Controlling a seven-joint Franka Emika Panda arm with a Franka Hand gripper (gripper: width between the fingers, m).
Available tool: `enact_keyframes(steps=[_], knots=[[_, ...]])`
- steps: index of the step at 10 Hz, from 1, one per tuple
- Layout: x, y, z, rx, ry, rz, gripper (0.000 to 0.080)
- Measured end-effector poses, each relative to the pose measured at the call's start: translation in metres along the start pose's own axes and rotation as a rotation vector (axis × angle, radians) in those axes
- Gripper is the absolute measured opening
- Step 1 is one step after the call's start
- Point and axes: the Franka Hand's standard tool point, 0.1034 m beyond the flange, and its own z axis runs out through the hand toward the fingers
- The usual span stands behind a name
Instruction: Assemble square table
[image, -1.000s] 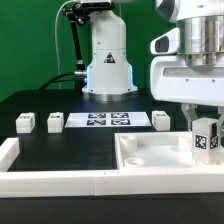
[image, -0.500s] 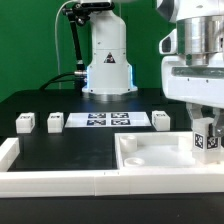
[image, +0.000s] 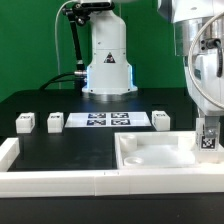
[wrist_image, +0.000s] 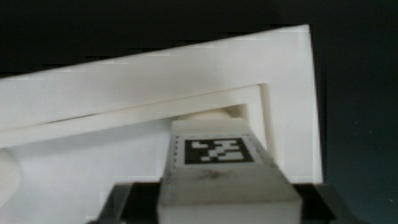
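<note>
The leg (image: 208, 141) could have missed its spot in the corner of the white panel (image: 150, 153). That would happen if the arm came down a bit off, or if the leg sat crooked in the grip. Then the leg could bump the raised rim and push the panel along the black surface (image: 85, 146). It could also slip out and tip over. In the wrist view the leg hid the spot under it, so I could not tell how well it was lined up.

The end effector (image: 207, 127) was closed on the leg and held it upright by its sides. It hung at the right edge of the exterior view, over a corner of the panel. I could not tell if the leg touched the panel.

The leg was a short white block with a black-and-white tag (wrist_image: 217, 150) on one face. The panel was big, white and square, with a raised rim all round. It lay at the lower right of the exterior view. Further back stood the first spare leg (image: 25, 122) and the second spare leg (image: 55, 122), at the exterior view's left. The third spare leg (image: 161, 120) stood near the panel.
</note>
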Motion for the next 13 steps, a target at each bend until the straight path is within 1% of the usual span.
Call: enact_keyframes(steps=[1, 2, 3, 4, 5, 8, 10, 12, 13], knots=[[-0.002, 0.001, 0.001, -0.002, -0.007, 0.062, 0.0292], [-0.003, 0.001, 0.001, -0.002, -0.008, 0.057, 0.0383], [-0.003, 0.001, 0.001, -0.003, -0.008, 0.036, 0.0564], [-0.003, 0.002, 0.001, -0.005, -0.008, -0.041, 0.0564], [-0.004, 0.002, 0.001, -0.007, -0.009, -0.069, 0.0635], [-0.007, 0.003, 0.001, -0.006, -0.01, -0.316, 0.0649], [-0.008, 0.003, 0.001, -0.005, -0.011, -0.394, 0.0649], [-0.011, 0.004, 0.0, -0.005, -0.012, -0.398, 0.0649], [-0.019, 0.008, -0.001, 0.0, -0.018, -0.42, 0.0649]])
